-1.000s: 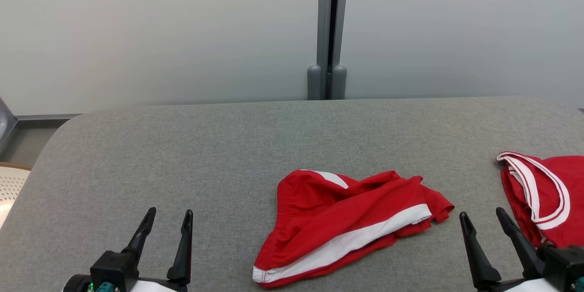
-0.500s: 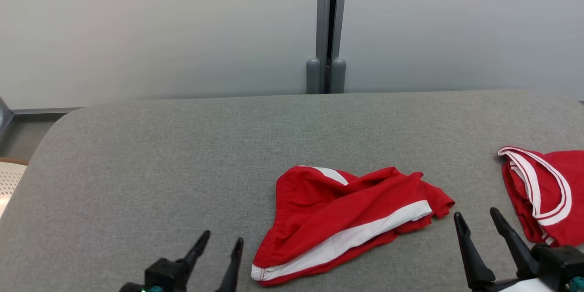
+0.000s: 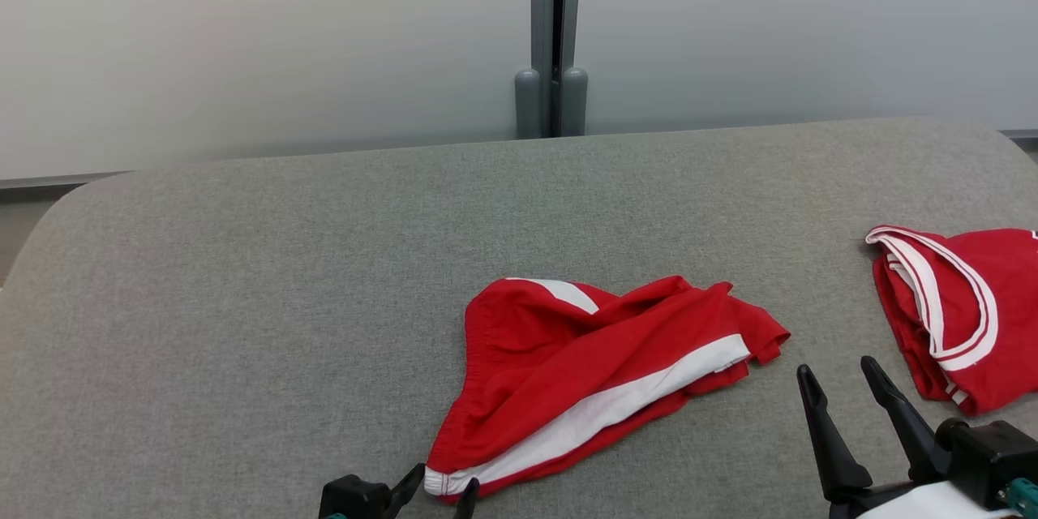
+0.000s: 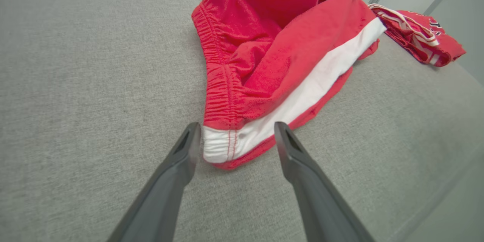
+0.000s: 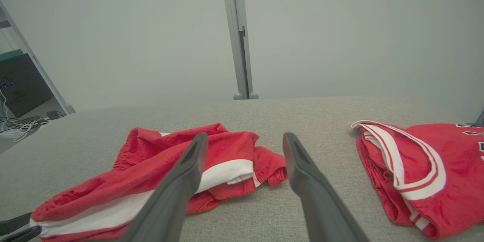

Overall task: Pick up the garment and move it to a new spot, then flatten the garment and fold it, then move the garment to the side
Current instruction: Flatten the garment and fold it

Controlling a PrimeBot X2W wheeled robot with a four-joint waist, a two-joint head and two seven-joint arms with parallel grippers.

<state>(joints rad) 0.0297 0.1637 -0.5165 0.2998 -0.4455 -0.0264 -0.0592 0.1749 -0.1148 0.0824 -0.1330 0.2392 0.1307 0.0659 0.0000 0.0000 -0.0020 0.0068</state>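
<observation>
Left gripper [image 4: 237,130] sat low at the near edge of the grey padded table [image 3: 243,300], its two dark fingers spread wide and gripping nothing. From where I stood they straddled the near-left corner of the red shorts [image 3: 584,373], right where the elastic waistband [image 4: 215,79] met the white side stripe [image 3: 616,413]. I could not tell whether either tip was touching the cloth. That corner looked a sensible choice: the hem there was doubled and stitched, so a pinch on it should lift the whole piece and not just one loose layer.

The shorts lay crumpled near the middle of the table, toward the near side. The waistband ran up the left and the stripe slanted away to the far right, where the legs were bunched and folded over each other. Nothing had been flattened yet, so I judged the job to be at its very start, the first pick-up.

Over on the near right, the right gripper [image 3: 836,369] hovered above bare table with its fingers equally wide and empty. It pointed toward the far wall, between the bunched right end of the shorts and a red jersey [image 3: 949,300] with white trim. It seemed parked within reach of that far end. The jersey lay well apart at the right edge, out of the way.
</observation>
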